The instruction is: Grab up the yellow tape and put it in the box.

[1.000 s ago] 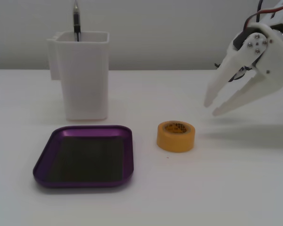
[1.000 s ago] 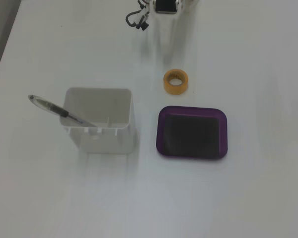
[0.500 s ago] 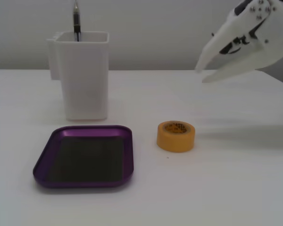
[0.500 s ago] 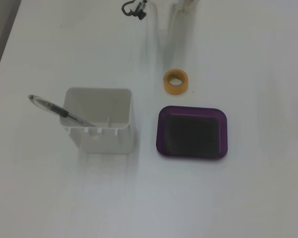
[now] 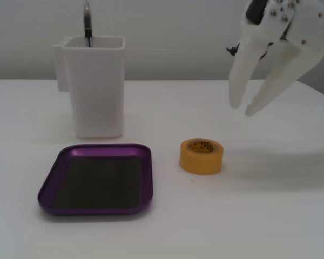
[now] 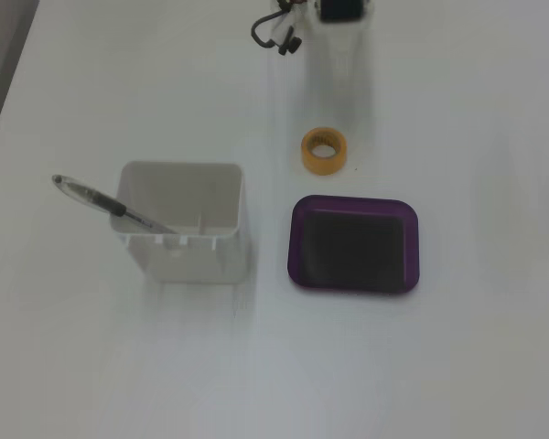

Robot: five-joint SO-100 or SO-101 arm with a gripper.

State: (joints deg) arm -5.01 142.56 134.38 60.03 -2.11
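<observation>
White bench (image 5: 270, 216): tape (image 5: 201, 156) lies flat, core up for a top grasp, at 3 o'clock of the box (image 5: 51, 186); hand (image 5: 243, 108) poised above at 1 o'clock, moderately spread, empty.

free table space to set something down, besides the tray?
Bare table right of the yellow tape and box in a fixed view, plus everything below the white container. Crowded: the narrow gaps between tape, box and container; the gripper hangs near the tape.
</observation>
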